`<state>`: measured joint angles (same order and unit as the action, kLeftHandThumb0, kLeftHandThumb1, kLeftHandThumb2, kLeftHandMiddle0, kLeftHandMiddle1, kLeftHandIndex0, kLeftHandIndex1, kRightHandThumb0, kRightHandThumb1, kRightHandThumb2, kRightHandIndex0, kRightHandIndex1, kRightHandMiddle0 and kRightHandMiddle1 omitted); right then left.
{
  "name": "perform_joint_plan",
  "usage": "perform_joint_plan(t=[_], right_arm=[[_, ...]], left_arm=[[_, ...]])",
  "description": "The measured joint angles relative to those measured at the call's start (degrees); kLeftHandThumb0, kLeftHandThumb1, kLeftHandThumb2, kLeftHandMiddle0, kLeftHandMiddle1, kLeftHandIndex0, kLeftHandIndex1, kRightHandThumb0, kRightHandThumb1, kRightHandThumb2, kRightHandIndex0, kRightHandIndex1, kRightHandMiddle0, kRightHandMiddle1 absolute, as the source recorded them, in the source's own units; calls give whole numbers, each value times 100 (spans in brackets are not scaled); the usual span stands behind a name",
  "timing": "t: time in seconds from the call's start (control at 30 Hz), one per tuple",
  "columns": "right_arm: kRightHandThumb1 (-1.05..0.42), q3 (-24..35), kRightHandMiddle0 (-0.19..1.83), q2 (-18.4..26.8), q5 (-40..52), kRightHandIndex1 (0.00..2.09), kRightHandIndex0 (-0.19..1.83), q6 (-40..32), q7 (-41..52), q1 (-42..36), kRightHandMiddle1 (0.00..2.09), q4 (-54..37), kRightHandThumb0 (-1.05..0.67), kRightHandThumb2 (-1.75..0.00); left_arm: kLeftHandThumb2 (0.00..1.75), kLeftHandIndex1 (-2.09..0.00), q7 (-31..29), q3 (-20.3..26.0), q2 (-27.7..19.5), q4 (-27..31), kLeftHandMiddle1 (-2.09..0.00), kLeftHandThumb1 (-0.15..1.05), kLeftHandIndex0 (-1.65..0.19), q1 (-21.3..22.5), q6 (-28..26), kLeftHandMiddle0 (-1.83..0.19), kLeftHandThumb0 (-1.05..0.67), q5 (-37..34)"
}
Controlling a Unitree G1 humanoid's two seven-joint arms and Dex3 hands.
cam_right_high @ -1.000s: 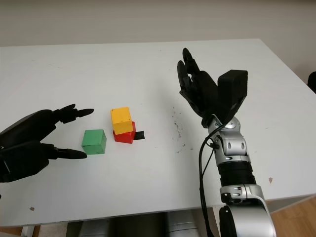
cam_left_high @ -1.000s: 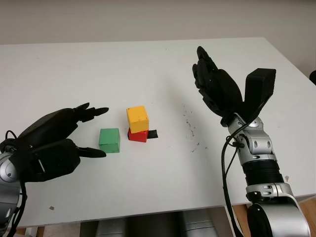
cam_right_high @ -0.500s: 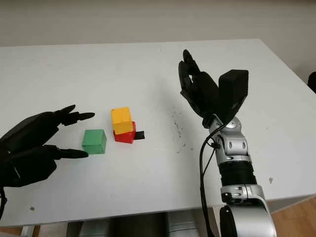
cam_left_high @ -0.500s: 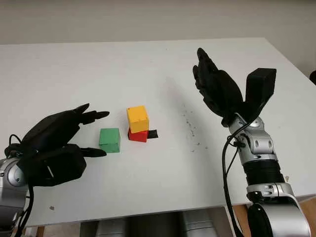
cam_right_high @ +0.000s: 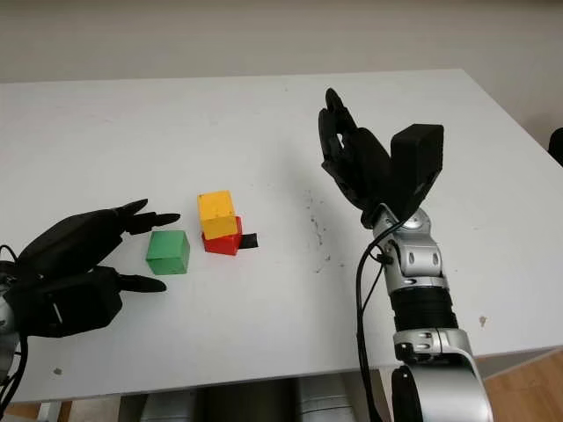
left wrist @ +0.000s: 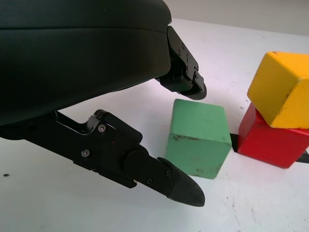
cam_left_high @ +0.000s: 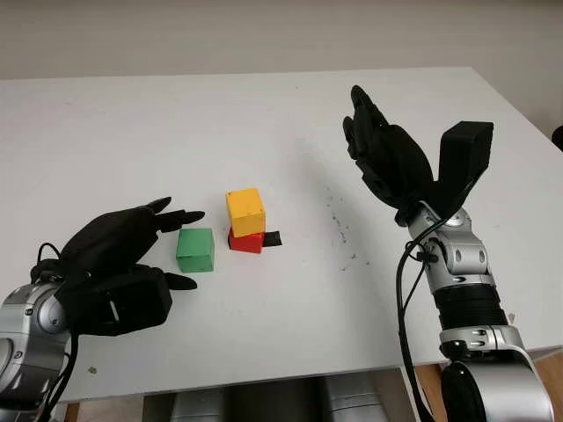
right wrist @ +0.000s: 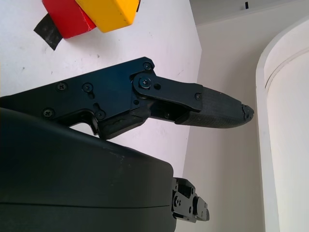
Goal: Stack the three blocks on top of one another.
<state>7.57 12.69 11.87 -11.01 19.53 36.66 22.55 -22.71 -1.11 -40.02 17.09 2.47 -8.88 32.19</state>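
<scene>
You have a white tabletop in front of you, scuffed with a trail of small dark specks right of centre. Your right hand is raised above the tabletop's right side, open and holding nothing, well apart from the blocks. Your left hand sits low at the front left, open and empty, with one fingertip reaching just past the far left corner of the green block and another fingertip just off its near left corner; from the left wrist view you can see both tips close beside the block, but you cannot tell whether either touches it. The green block stands alone on the tabletop, just left of the other two and apart from them. The yellow block rests on the red block, turned a little and overhanging it, so most of the red one is hidden beneath. A small black patch lies flat against the red block's right side; what it is you cannot make out.
</scene>
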Motion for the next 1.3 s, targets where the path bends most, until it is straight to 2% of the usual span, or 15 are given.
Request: perform_joint_plan(t=[0.2, 0.3, 0.33, 0.37, 0.4, 0.5, 0.63, 0.8, 1.1, 1.2, 1.3], right_arm=[[-105, 6, -19, 0, 2, 0, -19, -1, 11, 0, 0, 0, -78, -66], [-105, 12, -19, 0, 14, 0, -19, -18, -2, 0, 0, 0, -78, -65], [-105, 16, -19, 0, 26, 0, -19, -31, -6, 0, 0, 0, -78, -65], [-105, 16, -19, 0, 33, 0, -19, -40, -6, 0, 0, -1, -77, -65], [-105, 16, -19, 0, 36, 0, -19, -42, -8, 0, 0, -1, -77, -65], [-105, 16, -19, 0, 41, 0, -19, -42, -8, 0, 0, -2, -77, -66], [-105, 17, -19, 0, 50, 0, -19, -42, -4, -1, 0, -2, -77, -66], [-105, 17, -19, 0, 58, 0, -19, -42, -5, -1, 0, -7, -77, -66], [-105, 20, -19, 0, 78, 0, -19, -53, -43, -1, 0, -49, -76, -65], [-105, 20, -19, 0, 81, 0, -19, -59, -46, -2, 0, -89, -76, -65], [-105, 20, -19, 0, 105, 0, -19, -95, -45, -3, 0, -107, -75, -65]], left_arm=[[6, -14, 345, -20, 188, -167, -8, 86, -56, -1, 143, -23, -63, 19], [6, -26, 524, -20, 222, -303, -8, 89, -64, -5, 276, -29, -60, 38], [6, -60, 597, -20, 222, -341, -7, 92, -56, -7, 329, -34, -57, 65], [6, -83, 666, -20, 223, -384, -7, 94, -48, -8, 378, -37, -56, 95], [6, -96, 729, -20, 223, -420, -7, 94, -45, -13, 415, -39, -54, 120], [6, -122, 933, -20, 224, -502, -9, 98, -43, -42, 545, -47, -48, 225], [6, -140, 1147, -21, 225, -554, -10, 101, -41, -64, 656, -52, -44, 392], [5, -155, 1296, -43, 222, -607, -12, 101, -39, -72, 752, -56, -44, 711], [5, -163, 1472, -60, 219, -619, -15, 96, -38, -87, 890, -60, -40, 1006], [6, -173, 1473, -17, 357, -618, -13, 99, -30, -126, 865, -57, -39, 725], [6, -182, 1230, 247, 623, -565, -8, 101, -23, -131, 547, -49, -37, 11]])
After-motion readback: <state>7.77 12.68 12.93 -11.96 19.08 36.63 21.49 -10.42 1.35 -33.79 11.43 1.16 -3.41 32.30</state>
